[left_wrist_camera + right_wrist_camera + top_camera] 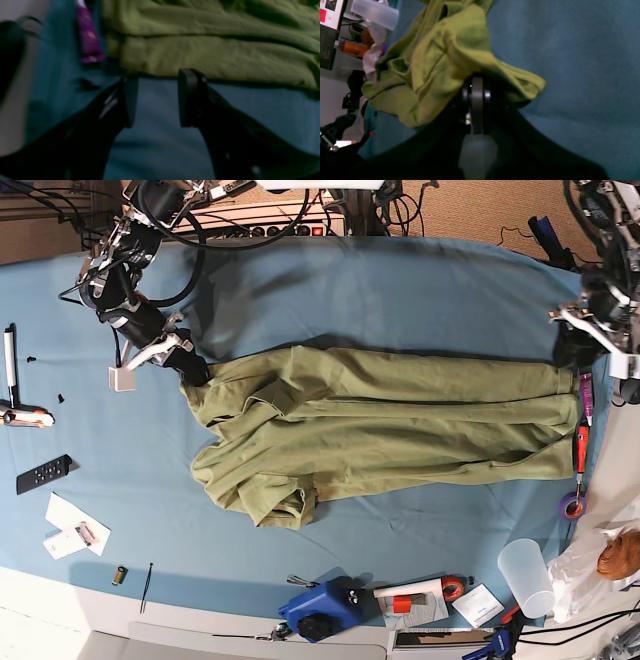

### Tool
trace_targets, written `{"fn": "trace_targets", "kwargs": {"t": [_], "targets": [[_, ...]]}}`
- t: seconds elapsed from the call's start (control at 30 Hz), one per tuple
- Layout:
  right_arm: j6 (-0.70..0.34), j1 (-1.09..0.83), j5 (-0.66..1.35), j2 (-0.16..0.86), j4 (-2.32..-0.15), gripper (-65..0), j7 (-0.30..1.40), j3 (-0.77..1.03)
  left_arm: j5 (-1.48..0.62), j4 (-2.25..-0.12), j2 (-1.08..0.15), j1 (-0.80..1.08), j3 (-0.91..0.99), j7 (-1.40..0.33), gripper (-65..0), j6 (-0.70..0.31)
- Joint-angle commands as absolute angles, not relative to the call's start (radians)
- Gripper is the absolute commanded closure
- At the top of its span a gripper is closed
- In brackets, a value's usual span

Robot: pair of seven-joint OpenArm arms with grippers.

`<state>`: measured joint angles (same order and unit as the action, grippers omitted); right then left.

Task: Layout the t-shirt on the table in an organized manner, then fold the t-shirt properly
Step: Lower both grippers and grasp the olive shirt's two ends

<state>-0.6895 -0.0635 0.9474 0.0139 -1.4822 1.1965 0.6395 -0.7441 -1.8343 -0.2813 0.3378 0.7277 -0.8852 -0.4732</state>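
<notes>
The olive-green t-shirt [380, 425] lies stretched sideways across the blue-clothed table [400, 290], bunched and folded over at its left end. My right gripper [192, 372] is at the shirt's upper left corner. In the right wrist view this gripper [477, 82] is shut on a bunch of the t-shirt [440, 57], which drapes over its tips. My left gripper [160, 100] stands open well above the table [160, 140], a little short of the t-shirt's [212, 55] edge, with nothing between its fingers. In the base view it [572, 352] is at the shirt's right end.
A purple-handled tool [586, 395], a red tool [581, 448] and a purple tape roll [572, 505] lie along the right edge. A plastic cup [525, 575] and a blue device [320, 608] sit at the front. A remote [43, 473], papers [70, 530] and a pen [10, 355] lie at the left.
</notes>
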Motion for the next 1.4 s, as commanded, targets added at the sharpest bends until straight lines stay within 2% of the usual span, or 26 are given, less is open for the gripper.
{"fn": "trace_targets", "kwargs": {"t": [0.0,0.13,0.37,0.5,0.63,0.9,0.97,1.03,1.13,1.17,1.37], "targets": [[-0.698,-0.054,0.974,0.027,-1.496,0.0,1.18,0.641,-0.736,-1.848,-0.293,0.328,0.717,-0.839,-27.2,-0.463],[-0.698,-0.053,0.975,0.031,-1.497,0.0,1.193,0.641,-0.607,-1.802,-0.294,0.307,0.638,-0.786,-32.6,-0.398],[-0.698,-0.054,0.974,0.034,-1.497,0.0,1.224,0.641,-0.569,-1.663,-0.294,0.245,0.61,-0.764,-32.7,-0.29],[-0.698,-0.056,0.974,0.049,-1.497,0.0,1.227,0.641,-0.664,-1.652,-0.285,0.228,0.611,-0.787,-32.7,-0.289],[-0.698,-0.056,0.975,0.058,-1.497,0.0,1.232,0.641,-0.64,-1.634,-0.266,0.204,0.611,-0.785,-32.7,-0.272],[-0.698,-0.056,0.975,0.059,-1.497,0.0,1.239,0.641,-0.654,-1.468,-0.266,0.13,0.612,-0.751,-32.5,-0.243],[-0.698,-0.056,0.975,0.059,-1.497,0.0,1.239,0.641,-0.659,-1.463,-0.266,0.131,0.612,-0.752,-29.9,-0.228],[-0.698,-0.056,0.975,0.062,-1.497,0.0,1.238,0.641,-0.659,-1.463,-0.266,0.13,0.612,-0.772,-23.2,-0.228],[-0.698,-0.055,0.974,0.067,-1.498,0.0,1.234,0.641,-0.677,-1.463,-0.266,0.13,0.612,-0.81,-3.3,-0.228],[-0.698,-0.055,0.975,0.067,-1.498,0.0,1.233,0.642,-0.69,-1.463,-0.266,0.13,0.612,-0.827,0.0,-0.229],[-0.698,-0.056,0.975,0.09,-1.498,0.0,1.228,0.646,-0.697,-1.464,-0.266,0.131,0.612,-0.903,0.0,-0.228]]}}
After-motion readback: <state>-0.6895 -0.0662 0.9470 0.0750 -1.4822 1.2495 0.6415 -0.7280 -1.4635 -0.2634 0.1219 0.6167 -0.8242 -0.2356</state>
